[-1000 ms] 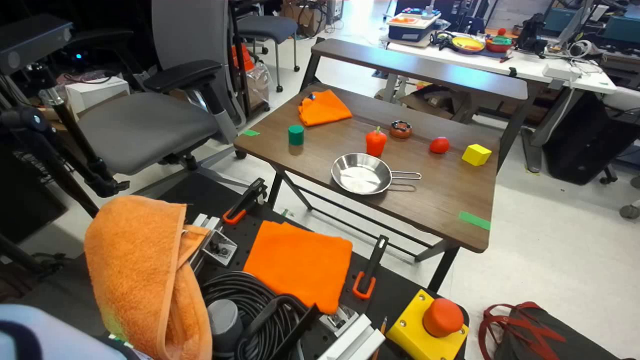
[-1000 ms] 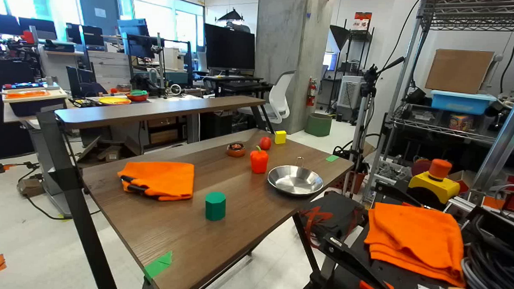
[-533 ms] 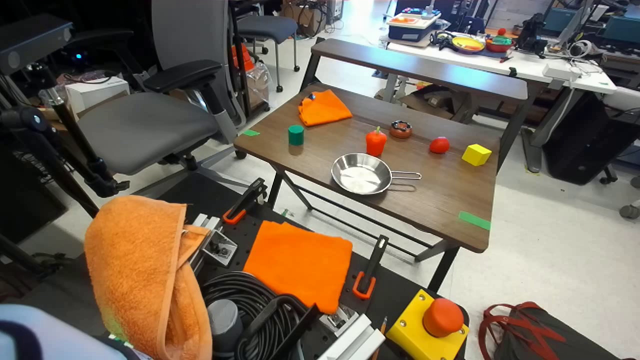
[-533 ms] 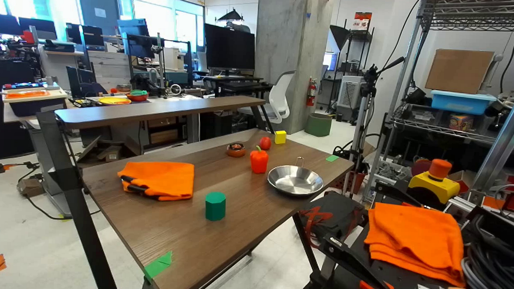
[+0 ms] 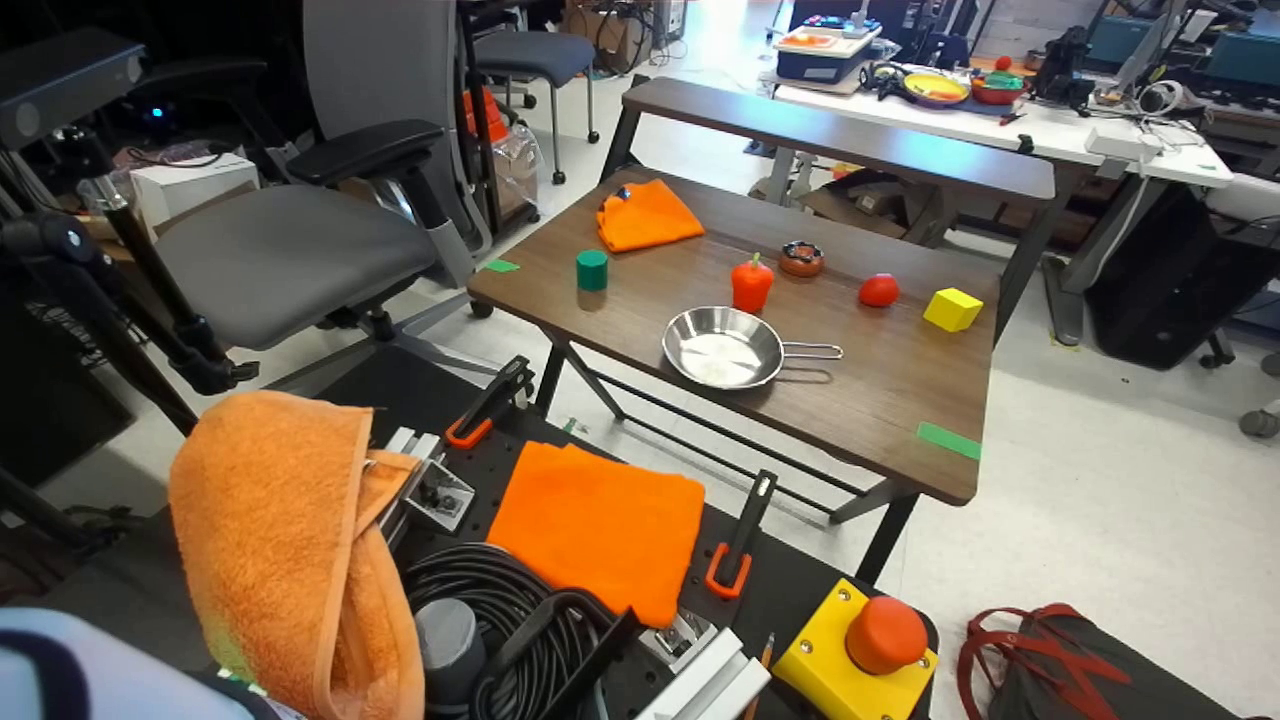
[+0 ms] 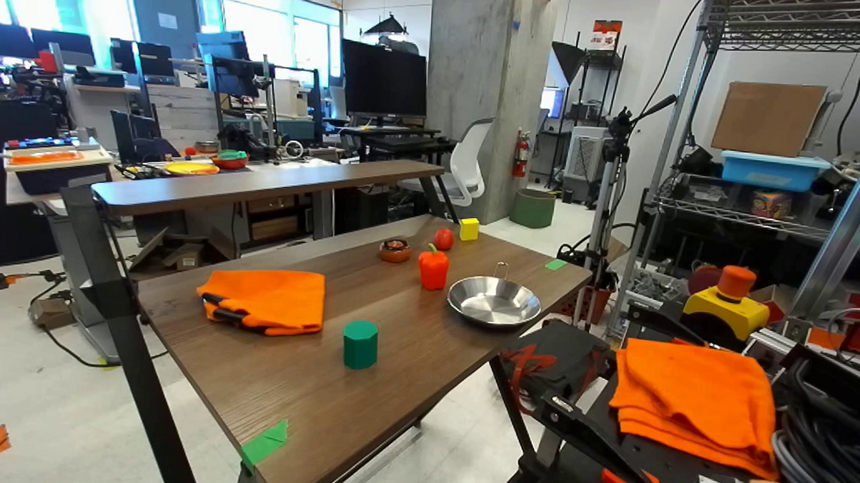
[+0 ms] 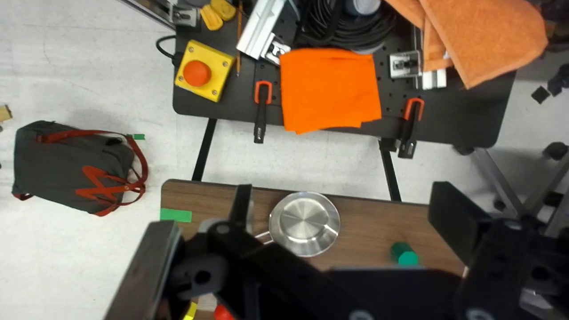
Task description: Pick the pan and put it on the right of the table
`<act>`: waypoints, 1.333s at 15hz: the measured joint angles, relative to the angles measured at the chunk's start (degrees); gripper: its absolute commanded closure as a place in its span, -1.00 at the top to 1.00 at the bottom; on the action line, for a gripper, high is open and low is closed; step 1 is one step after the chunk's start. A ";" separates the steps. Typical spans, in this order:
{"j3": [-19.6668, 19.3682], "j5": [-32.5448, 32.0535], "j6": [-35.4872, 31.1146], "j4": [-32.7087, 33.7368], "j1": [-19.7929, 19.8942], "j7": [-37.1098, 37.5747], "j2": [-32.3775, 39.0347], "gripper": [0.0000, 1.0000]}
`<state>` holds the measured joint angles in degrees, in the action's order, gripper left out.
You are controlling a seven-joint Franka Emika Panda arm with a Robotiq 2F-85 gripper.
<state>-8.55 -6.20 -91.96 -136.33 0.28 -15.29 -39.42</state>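
In the wrist view my jaws look blocky and black — dark linkage (image 7: 284, 271), a grey knuckle (image 7: 214, 268) with a round hole (image 7: 202, 278), grey screw heads (image 7: 478, 314). In an exterior view my arm's pale, rounded shell (image 5: 125, 675) carries a dark curved band (image 5: 45, 660).

In an exterior view, the pan (image 5: 722, 355) is resting on the table (image 5: 880, 400) near its closest edge, handle (image 5: 812, 345) pointing right. A red pepper (image 5: 752, 286) is standing just behind the pan; a green block (image 5: 592, 271) is sitting well apart leftward, a yellow block (image 5: 952, 310) near the right edge.
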 measured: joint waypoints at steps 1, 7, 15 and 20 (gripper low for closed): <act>0.50 1.81 -2.25 0.21 -0.48 1.57 1.89 1.00; 5.11 9.49 -20.14 1.01 -2.31 9.50 16.31 1.00; 8.47 9.25 -38.01 1.15 -2.36 14.87 35.52 1.00; 8.97 9.15 -43.12 4.77 -2.38 18.33 48.07 1.00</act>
<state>0.42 2.95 -135.08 -131.56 -2.10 3.03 8.66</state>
